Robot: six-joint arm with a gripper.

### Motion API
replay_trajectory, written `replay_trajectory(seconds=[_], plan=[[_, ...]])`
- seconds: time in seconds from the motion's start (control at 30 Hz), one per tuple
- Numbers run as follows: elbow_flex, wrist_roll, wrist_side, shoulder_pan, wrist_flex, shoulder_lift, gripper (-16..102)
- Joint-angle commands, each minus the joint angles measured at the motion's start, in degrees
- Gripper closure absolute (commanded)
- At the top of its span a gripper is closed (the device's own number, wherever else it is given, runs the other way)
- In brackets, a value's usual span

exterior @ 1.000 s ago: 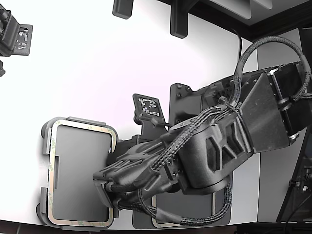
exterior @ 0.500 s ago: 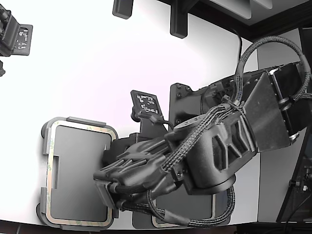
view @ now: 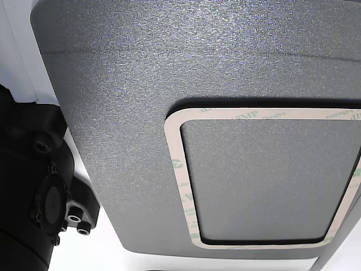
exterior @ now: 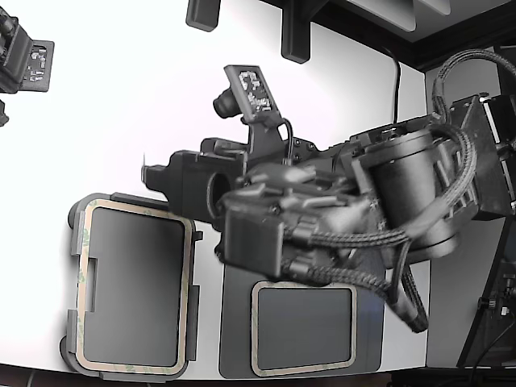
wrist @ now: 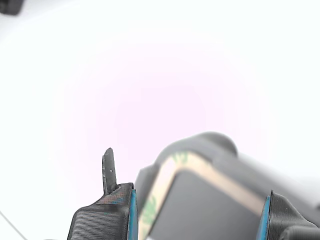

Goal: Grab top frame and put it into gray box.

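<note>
The end effector point(wrist: 197, 220), its fingers apart and empty, hangs above the corner of the gray box point(exterior: 74, 242), where a top frame point(exterior: 191, 274) lies seated inside the rim, apparently delivered, while another frame point(exterior: 305, 286) rests on the dark mat point(exterior: 238, 322).

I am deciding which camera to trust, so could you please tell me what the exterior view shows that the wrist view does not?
Only the exterior view shows the dark mat carrying another frame, plus the whole arm. Only the wrist view shows the gripper fingers close up, spread apart with nothing between them. Both show the gray box with a frame lying in it.
</note>
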Motion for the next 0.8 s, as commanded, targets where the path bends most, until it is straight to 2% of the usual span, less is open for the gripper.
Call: replay_trajectory(seconds=[0.0,0.17,0.33,0.43,0.77], plan=[[10.9,-29.97,-0.09,-4.13,-10.28,13.18,-14],[25.84,-54.84,-8.88,-11.6,-20.21,28.13,-14],[39.81,-74.18,-17.23,-18.28,-24.17,42.01,-14],[48.52,-77.17,-20.92,-22.41,-24.35,50.71,-14],[65.57,-79.01,-23.91,-25.31,-22.15,71.19,-14]])
